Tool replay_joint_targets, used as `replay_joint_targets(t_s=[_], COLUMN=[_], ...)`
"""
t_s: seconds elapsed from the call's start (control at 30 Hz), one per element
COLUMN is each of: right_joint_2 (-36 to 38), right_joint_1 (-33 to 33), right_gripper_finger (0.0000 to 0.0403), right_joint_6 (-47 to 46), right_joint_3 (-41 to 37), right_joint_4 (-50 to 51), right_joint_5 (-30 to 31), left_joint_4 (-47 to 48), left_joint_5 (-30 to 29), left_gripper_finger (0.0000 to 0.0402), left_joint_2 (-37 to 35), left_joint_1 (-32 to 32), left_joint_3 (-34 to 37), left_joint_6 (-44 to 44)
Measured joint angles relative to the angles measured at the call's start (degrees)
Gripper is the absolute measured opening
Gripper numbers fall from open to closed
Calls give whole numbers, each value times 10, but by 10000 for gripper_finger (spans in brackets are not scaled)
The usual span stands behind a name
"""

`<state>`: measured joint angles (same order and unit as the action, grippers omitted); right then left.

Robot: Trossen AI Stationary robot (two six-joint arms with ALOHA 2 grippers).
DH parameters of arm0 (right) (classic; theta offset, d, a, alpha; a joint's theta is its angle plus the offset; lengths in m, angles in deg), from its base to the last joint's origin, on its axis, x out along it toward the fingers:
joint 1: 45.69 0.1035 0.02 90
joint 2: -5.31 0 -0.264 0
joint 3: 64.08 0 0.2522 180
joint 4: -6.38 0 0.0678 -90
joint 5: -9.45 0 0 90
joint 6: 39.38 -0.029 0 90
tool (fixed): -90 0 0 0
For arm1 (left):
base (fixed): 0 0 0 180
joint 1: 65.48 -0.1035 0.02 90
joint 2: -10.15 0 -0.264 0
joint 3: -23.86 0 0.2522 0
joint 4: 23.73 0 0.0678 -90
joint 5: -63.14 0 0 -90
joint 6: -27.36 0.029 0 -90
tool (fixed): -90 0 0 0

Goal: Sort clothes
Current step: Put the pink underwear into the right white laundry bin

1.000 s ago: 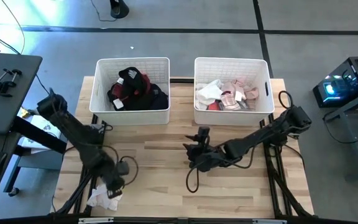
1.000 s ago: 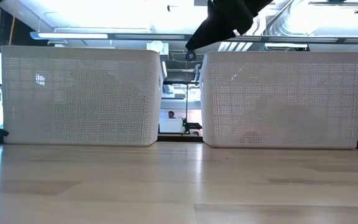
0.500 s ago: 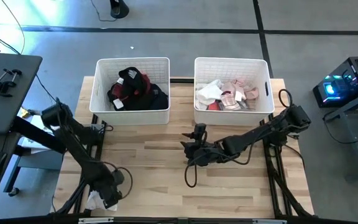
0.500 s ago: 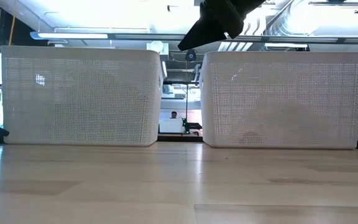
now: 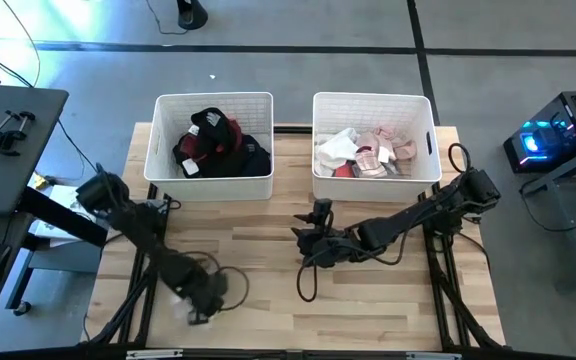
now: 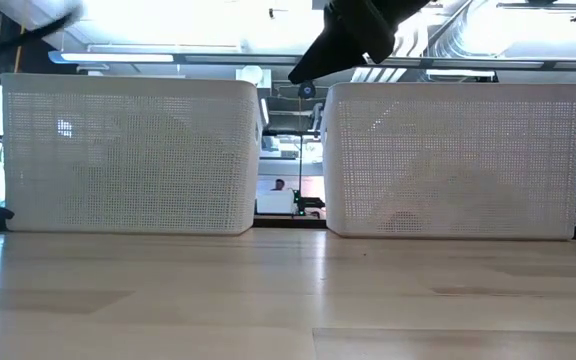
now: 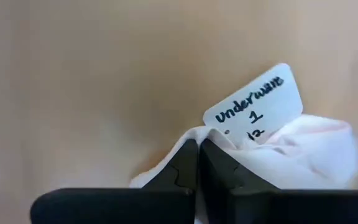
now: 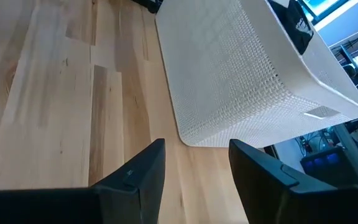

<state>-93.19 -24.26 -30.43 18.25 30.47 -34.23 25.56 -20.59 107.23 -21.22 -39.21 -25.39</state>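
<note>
My left gripper (image 5: pixel 206 296) is near the table's near edge, left of centre, shut on a white garment (image 7: pixel 291 155) with a paper tag reading "Underwear" (image 7: pixel 257 106). In the high view only a small white bit of the garment (image 5: pixel 192 312) shows beside the gripper. My right gripper (image 5: pixel 304 240) hovers open and empty over the table's middle, pointing toward the left; its fingers are apart in the right wrist view (image 8: pixel 194 171). Dark and maroon clothes (image 5: pixel 213 145) lie in the left bin. White and pink clothes (image 5: pixel 363 152) lie in the right bin. My left gripper pinches a bunched fold of the white garment (image 7: pixel 185 140) between its two shut fingers, close to where the paper tag sits. The rest of the garment bulges out to one side of the fingers. Whether it is clear of the table I cannot tell.
Two white mesh bins stand side by side at the table's far edge, the left bin (image 5: pixel 168 170) and the right bin (image 5: pixel 428 170). The left bin's wall (image 8: pixel 253 81) lies ahead of my right gripper. Bare wood (image 5: pixel 258 250) lies between the two grippers.
My left gripper has come down to the white garment and shut on it. The garment lay crumpled under the gripper before and now shows only as a small bit by the gripper.
</note>
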Motion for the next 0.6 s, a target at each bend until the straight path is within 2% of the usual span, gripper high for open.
replay_joint_targets(t_s=[0.13, 0.2, 0.27, 0.37, 0.47, 0.6], right_joint_2=[0, 0, 0, 0, 0, -5], right_joint_1=[6, 10, 14, 16, 4, -21], right_gripper_finger=[165, 165, 165, 165, 165, 165], right_joint_6=[-14, -29, -45, -71, -95, -117], right_joint_3=[0, 0, 0, 0, 0, 0], right_joint_4=[26, 43, 60, 79, 80, 75], right_joint_5=[0, 0, -1, -29, -101, -185], left_joint_4=[-20, -76, -148, -252, -357, -406], left_joint_5=[-195, -272, -325, -344, -342, -339], left_gripper_finger=[1, 1, 0, 0, 0, 0], left_joint_2=[-17, -29, -43, -47, -53, -52], left_joint_1=[-51, -79, -107, -148, -177, -192], left_joint_3=[-7, -8, -12, -10, -11, -10], left_joint_6=[141, 222, 306, 434, 539, 625])
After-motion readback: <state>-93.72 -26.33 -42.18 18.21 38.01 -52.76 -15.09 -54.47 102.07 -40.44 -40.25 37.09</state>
